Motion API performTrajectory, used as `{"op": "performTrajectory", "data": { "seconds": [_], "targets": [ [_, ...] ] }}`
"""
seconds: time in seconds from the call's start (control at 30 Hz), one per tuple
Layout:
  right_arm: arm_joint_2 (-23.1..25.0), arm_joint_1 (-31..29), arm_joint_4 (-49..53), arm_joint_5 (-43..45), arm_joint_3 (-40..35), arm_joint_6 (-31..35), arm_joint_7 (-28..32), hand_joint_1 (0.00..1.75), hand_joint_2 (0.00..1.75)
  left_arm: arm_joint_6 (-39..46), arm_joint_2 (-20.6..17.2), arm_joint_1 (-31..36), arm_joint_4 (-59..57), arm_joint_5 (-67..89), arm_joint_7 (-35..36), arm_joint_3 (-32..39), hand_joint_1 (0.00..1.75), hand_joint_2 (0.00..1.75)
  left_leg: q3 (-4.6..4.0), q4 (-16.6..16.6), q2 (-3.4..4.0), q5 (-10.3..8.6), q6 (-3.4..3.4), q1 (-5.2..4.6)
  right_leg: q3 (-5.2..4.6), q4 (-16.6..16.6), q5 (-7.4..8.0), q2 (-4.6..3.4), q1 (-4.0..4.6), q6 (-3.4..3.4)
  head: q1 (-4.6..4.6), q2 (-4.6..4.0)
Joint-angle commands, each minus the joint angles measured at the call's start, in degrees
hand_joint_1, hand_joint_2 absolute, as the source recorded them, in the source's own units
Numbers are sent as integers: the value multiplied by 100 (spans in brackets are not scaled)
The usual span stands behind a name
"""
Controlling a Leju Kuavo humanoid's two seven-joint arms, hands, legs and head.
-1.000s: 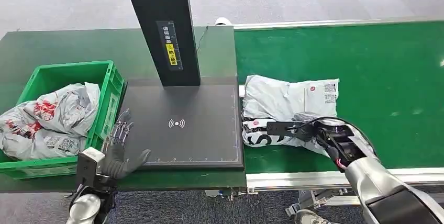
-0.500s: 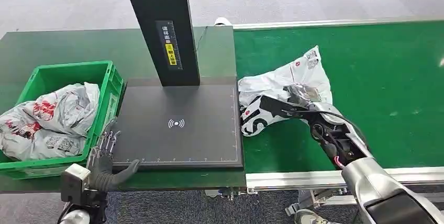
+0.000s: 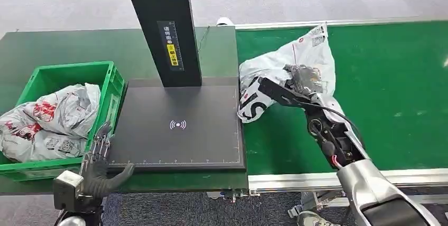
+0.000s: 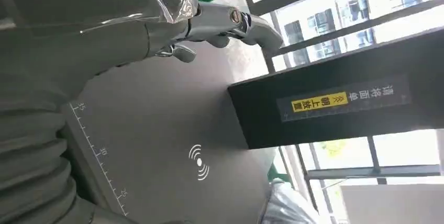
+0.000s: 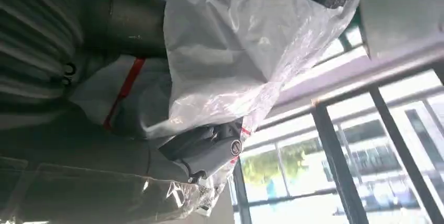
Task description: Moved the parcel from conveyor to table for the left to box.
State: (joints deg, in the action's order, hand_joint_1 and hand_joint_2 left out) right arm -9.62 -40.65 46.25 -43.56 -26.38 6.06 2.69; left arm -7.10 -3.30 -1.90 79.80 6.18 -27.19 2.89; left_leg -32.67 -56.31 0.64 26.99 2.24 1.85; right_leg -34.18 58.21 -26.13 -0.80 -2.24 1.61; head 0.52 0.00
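Note:
A white plastic parcel (image 3: 285, 67) with black and red print hangs lifted off the green conveyor (image 3: 370, 78), just right of the dark scanning pad (image 3: 179, 131). My right hand (image 3: 296, 86) grips it from below, thumb closed on it; close up the parcel (image 5: 235, 62) drapes over my fingers (image 5: 204, 148). My left hand (image 3: 100, 157) hovers at the pad's front left corner beside the green box (image 3: 108, 78), fingers (image 4: 230, 22) spread and holding nothing.
The green box holds several grey-white parcels (image 3: 53, 120). A black scanner column (image 3: 164, 25) rises from the pad's far edge. The dark green table (image 3: 63, 46) stretches behind the box. The conveyor's metal rail (image 3: 296, 181) runs along the front.
My right hand has raised the parcel off the belt and tilted it upright, carrying it slightly toward the pad. My left hand has drawn back toward the table's front edge.

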Motion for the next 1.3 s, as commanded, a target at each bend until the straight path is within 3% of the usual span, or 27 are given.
{"op": "performTrajectory", "data": {
  "seconds": [0.03,0.33,0.67,1.07,1.3],
  "targets": [
    [259,-47,634,-185,390,262,163,175,175,683,317,78,54,-107,-311,312,0,175,2,1,-3,1,-15,-2,2,-2,0,6,2,-16,-2,0],
    [512,-366,567,-178,-224,-230,683,175,175,611,184,142,-172,-197,-322,177,0,175,4,1,6,2,-15,-5,0,2,1,-3,0,-18,-2,0],
    [812,-857,214,287,-1446,-1185,1560,175,175,674,87,452,-447,-221,-458,89,0,175,7,2,11,0,-11,-4,-1,3,2,-7,0,-15,0,0],
    [1089,-969,-401,600,-2667,-2011,1900,175,175,1194,142,924,-799,-286,-704,83,0,175,13,8,-1,-3,-12,-2,11,-4,1,6,3,-17,0,0],
    [1109,-1014,-757,711,-3254,-2082,1796,175,175,1609,137,1023,-804,-675,-711,186,0,175,11,4,-3,-2,-10,-2,10,-2,0,6,2,-12,0,0]
  ]
}}
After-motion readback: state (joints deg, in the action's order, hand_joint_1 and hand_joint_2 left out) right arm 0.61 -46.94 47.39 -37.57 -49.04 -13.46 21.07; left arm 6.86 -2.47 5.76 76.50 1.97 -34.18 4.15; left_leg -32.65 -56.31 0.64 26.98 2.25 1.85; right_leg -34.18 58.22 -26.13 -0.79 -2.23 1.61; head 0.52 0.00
